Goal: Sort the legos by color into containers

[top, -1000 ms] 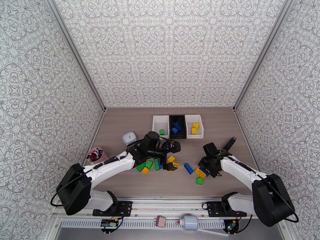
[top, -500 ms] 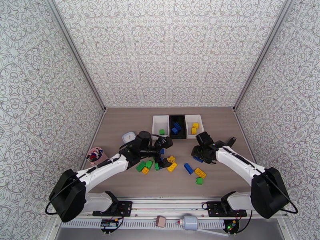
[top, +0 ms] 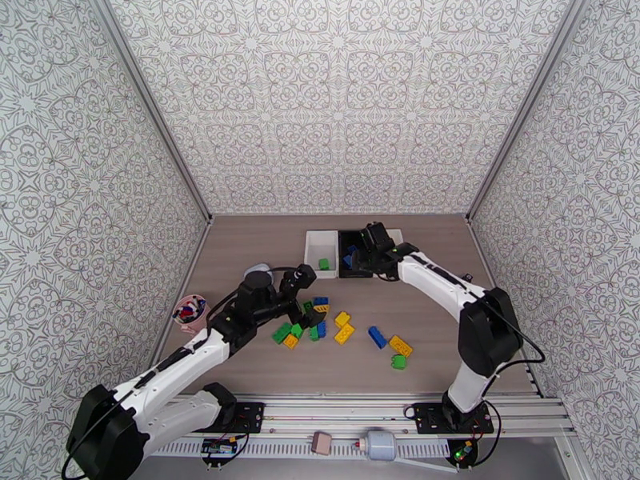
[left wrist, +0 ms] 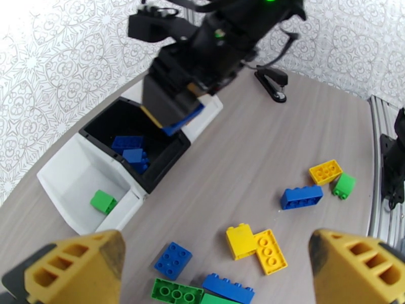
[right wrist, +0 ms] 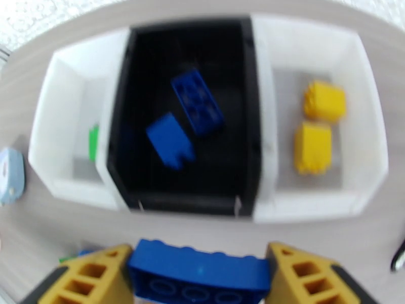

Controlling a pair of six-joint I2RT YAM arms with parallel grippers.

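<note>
Your right jaws are gripping a blue brick [right wrist: 197, 272] by its ends, hovering above the near edge of the black bin [right wrist: 230, 168], upper centre of the top view. Two more blue bricks [right wrist: 197, 100] are lying inside it. The left white bin [right wrist: 61, 122] is holding one green brick [left wrist: 104, 202]. The right white bin [right wrist: 304, 51] is holding two yellow bricks [right wrist: 324, 100]. Your left jaws are standing wide open and empty over the loose legos [top: 320, 322], mid-frame on the desk [top: 240, 250].
</note>
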